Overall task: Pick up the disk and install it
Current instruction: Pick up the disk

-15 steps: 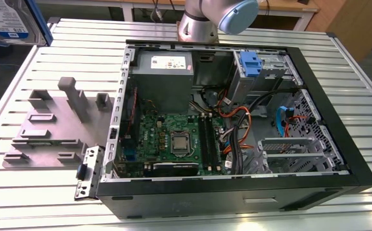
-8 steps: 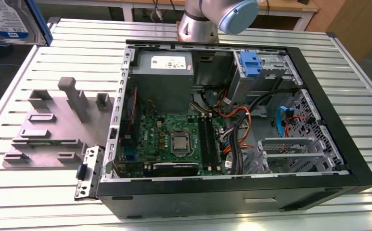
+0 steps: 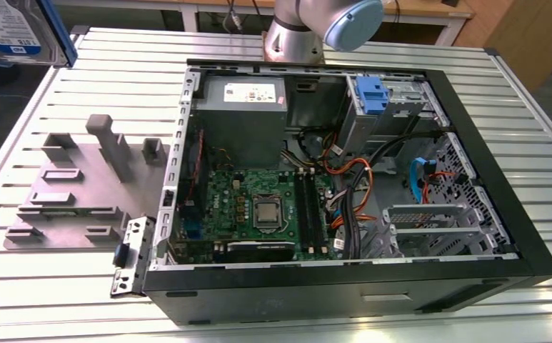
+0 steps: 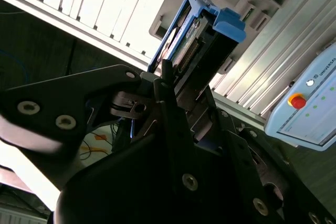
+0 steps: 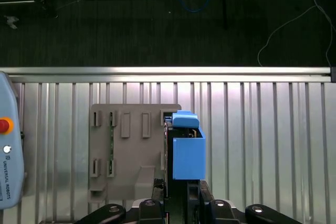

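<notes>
The disk (image 3: 7, 30), silver-grey with a white-and-blue label and blue side rails, hangs in the air at the exterior view's far left, beyond the table's corner. In the second wrist view the disk (image 4: 195, 45) appears edge-on, its connector edge and blue rail pointing away, with my gripper (image 4: 173, 85) shut on its near end. In the first wrist view the disk's blue rail (image 5: 188, 153) stands out from my gripper (image 5: 178, 190), above the grey fixture (image 5: 131, 150).
An open computer case (image 3: 352, 271) lies on the slatted table (image 3: 56, 293), with motherboard (image 3: 256, 207), cables and a blue latch (image 3: 369, 91) in the drive cage. The grey slotted fixture (image 3: 76, 186) sits to its left. A teach pendant (image 4: 307, 103) lies nearby.
</notes>
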Action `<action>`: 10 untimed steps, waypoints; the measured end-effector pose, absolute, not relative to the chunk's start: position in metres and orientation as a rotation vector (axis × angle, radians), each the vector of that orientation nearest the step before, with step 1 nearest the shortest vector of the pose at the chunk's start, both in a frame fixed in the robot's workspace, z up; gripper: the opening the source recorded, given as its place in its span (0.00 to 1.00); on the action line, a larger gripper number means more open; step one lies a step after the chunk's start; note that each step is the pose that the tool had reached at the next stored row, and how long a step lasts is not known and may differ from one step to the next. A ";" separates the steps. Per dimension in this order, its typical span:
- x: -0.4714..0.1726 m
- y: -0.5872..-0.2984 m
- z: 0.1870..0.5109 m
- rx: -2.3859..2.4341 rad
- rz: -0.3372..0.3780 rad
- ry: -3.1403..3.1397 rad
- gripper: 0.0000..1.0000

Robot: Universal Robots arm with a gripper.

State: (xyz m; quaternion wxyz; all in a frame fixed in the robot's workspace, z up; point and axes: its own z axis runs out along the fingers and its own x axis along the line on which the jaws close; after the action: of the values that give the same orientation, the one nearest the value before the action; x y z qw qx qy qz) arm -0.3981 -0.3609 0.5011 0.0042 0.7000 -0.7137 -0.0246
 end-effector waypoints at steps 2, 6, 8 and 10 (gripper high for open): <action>-0.398 -0.361 0.502 2.193 -0.077 -2.236 0.35; -0.398 -0.361 0.505 2.193 -0.077 -2.236 0.35; -0.398 -0.361 0.506 2.193 -0.077 -2.236 0.35; -0.398 -0.361 0.507 2.193 -0.077 -2.236 0.35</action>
State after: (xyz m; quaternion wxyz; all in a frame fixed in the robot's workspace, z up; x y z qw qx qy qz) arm -0.3981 -0.3608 0.5075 0.0044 0.7000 -0.7137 -0.0245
